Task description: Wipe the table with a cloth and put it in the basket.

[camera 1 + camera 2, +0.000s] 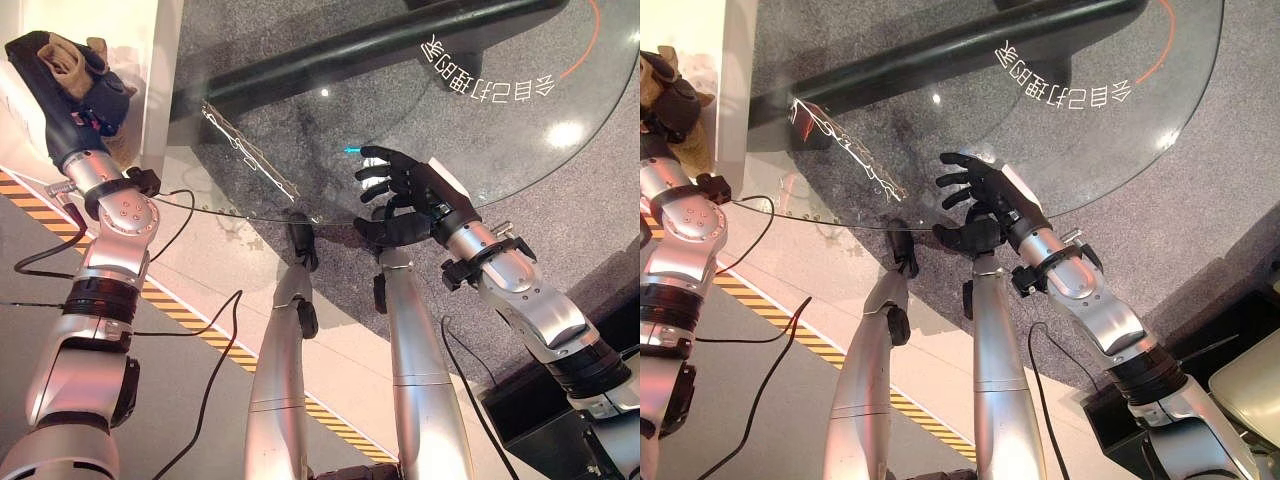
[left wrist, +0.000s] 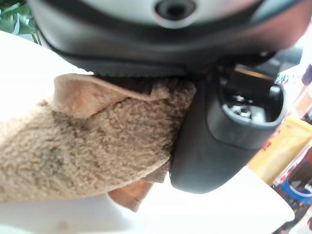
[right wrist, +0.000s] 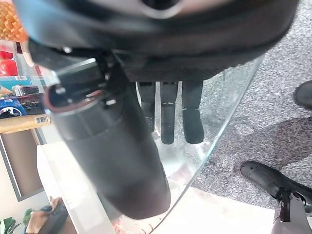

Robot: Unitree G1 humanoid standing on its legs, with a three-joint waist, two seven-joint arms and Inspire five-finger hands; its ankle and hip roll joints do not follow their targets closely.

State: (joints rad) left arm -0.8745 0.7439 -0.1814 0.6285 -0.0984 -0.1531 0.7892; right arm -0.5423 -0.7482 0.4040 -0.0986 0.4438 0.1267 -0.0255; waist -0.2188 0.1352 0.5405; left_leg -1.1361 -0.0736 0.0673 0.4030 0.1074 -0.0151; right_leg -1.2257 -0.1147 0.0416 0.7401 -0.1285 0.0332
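A tan fleecy cloth (image 1: 65, 58) is bunched in my left hand (image 1: 80, 95), which is raised at the far left over a white counter (image 1: 150, 60). In the left wrist view the cloth (image 2: 73, 151) is pressed against the palm with the thumb (image 2: 219, 141) curled beside it. My right hand (image 1: 410, 185) hovers over the near edge of the round glass table (image 1: 480, 130), its fingers (image 3: 168, 112) straight and holding nothing.
A long dark bar (image 1: 350, 50) shows through the glass at the back. Yellow-and-black hazard tape (image 1: 190, 320) runs across the floor near the left arm. A black box (image 1: 530, 410) sits at the lower right. Shelves of packaged goods (image 3: 14, 97) stand beyond the counter.
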